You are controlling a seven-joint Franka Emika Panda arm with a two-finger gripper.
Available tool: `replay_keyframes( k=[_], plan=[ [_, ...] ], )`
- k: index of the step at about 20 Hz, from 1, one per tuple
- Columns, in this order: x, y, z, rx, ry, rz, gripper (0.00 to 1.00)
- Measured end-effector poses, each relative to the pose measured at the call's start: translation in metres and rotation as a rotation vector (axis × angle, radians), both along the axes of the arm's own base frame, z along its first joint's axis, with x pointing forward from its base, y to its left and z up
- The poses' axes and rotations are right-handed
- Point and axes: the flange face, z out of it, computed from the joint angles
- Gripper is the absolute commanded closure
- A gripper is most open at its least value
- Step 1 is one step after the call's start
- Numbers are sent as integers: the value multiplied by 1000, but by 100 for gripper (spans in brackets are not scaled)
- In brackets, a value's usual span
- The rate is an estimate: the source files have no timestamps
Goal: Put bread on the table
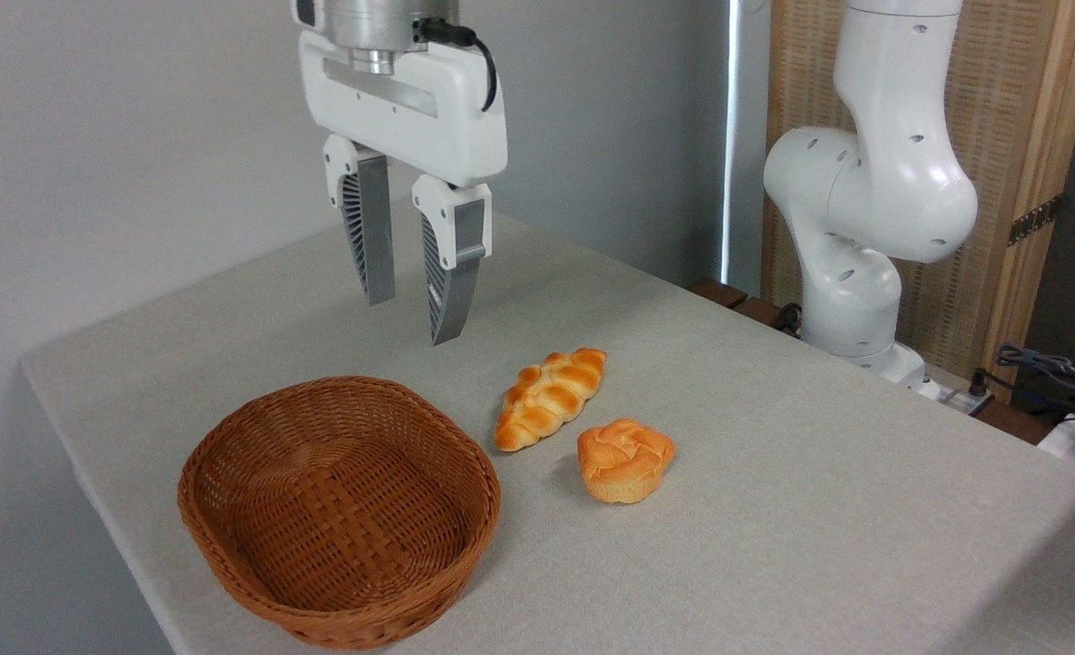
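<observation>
The worktop [774, 509], covered in light grey-beige cloth, shows its left corner at the far left and its near edge running down toward the bottom of the view; a plain wall stands close behind its far edge. A brown wicker basket [337, 509] sits near that left front edge, its near rim just beside the drop. Above and behind the basket hangs the tool [407, 320], high off the cloth, its two ribbed fingers [369, 236] parted by a wide gap, pointing down, holding nothing and touching nothing. Open air lies all around it. To the right of the basket lies a long braided loaf [551, 398], slanted, near the basket rim but apart from it. Just beside the loaf's near end, apart by a thin strip of cloth, the bread [625, 458] rests on the worktop, twisted top up. Right of it the cloth lies bare out to the right edge. The arm's white base [851, 300] stands by the far right edge.
</observation>
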Motion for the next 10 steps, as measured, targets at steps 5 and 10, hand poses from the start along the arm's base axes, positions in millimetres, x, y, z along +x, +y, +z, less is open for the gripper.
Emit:
replay_keyframes(
  k=[5,10],
  plan=[
    [17,-20,-7,9,77,-1,0],
    [21,-23,-12,13,100,-5,0]
  ],
)
